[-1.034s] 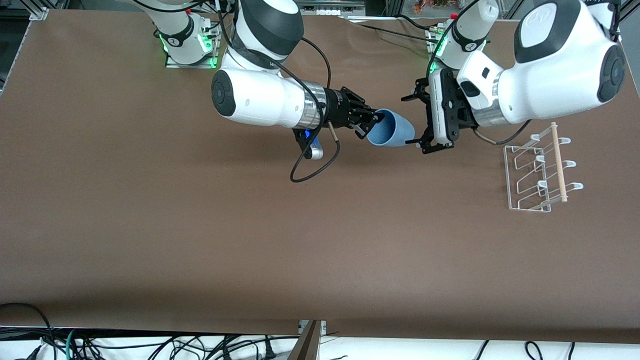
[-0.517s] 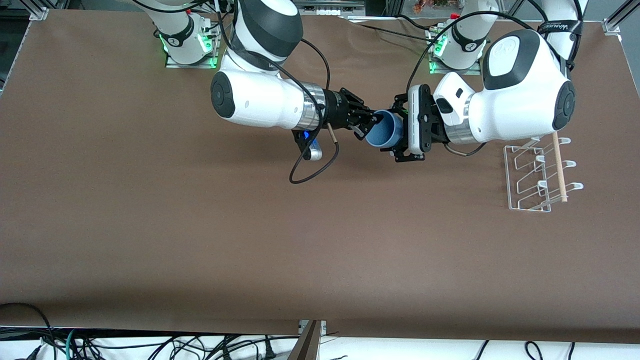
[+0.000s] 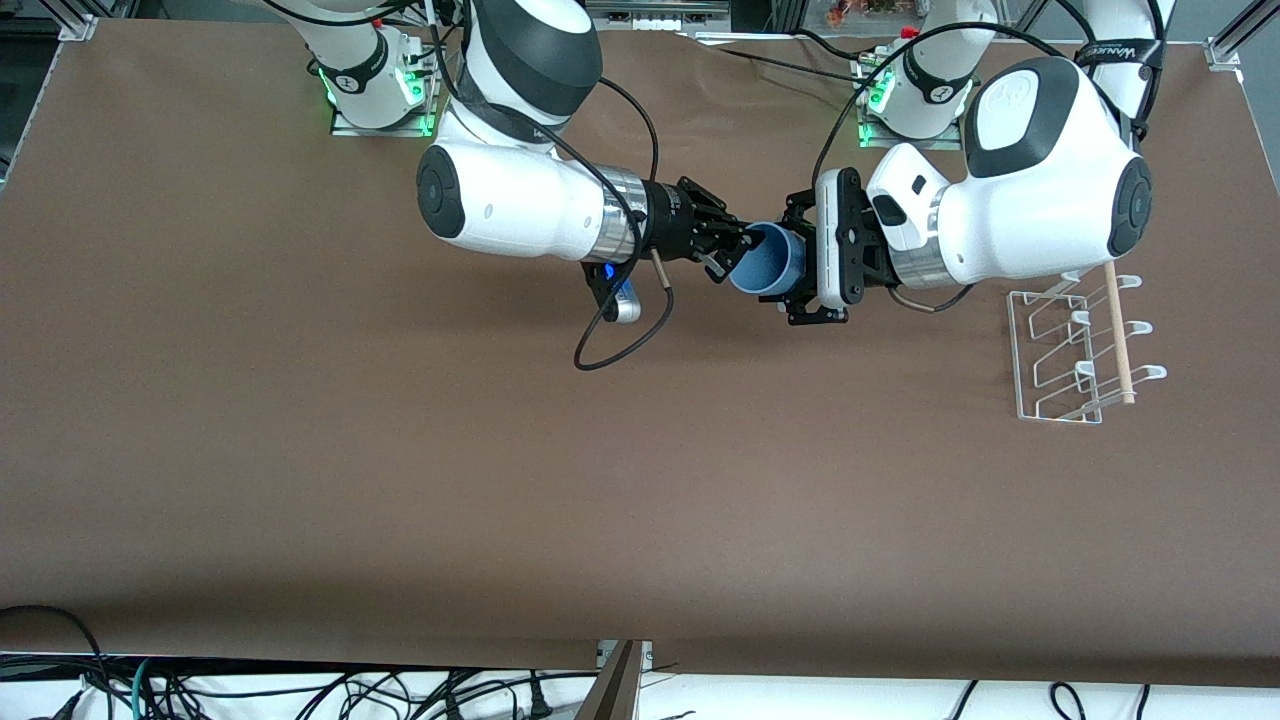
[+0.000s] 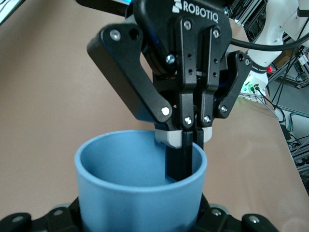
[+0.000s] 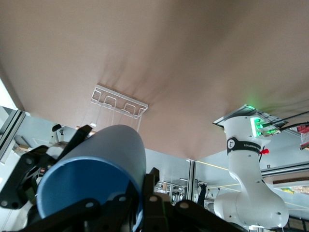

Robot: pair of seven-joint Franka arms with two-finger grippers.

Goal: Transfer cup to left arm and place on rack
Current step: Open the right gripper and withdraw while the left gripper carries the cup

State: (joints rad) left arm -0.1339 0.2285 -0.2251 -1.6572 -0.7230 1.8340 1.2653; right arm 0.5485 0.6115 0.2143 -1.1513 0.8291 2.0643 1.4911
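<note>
The light-blue cup (image 3: 764,270) hangs on its side over the table's middle, between the two grippers. My right gripper (image 3: 742,245) is shut on the cup's rim, one finger inside and one outside; this shows in the left wrist view (image 4: 186,137) and in its own view (image 5: 145,205). My left gripper (image 3: 793,264) is open, its fingers flanking the cup's narrower base end. In the left wrist view the cup (image 4: 140,183) fills the space between the left gripper's (image 4: 140,220) fingers. The white wire rack (image 3: 1075,345) stands toward the left arm's end of the table.
The rack (image 5: 118,102) also shows in the right wrist view, past the cup (image 5: 91,179). A black cable loop (image 3: 620,340) hangs under the right wrist. The arms' bases (image 3: 375,85) stand along the table's edge farthest from the front camera.
The left arm swung in toward the right gripper, and its open fingers came around the cup's base end. In the last half second the left gripper closed a little. The right gripper kept its hold.
</note>
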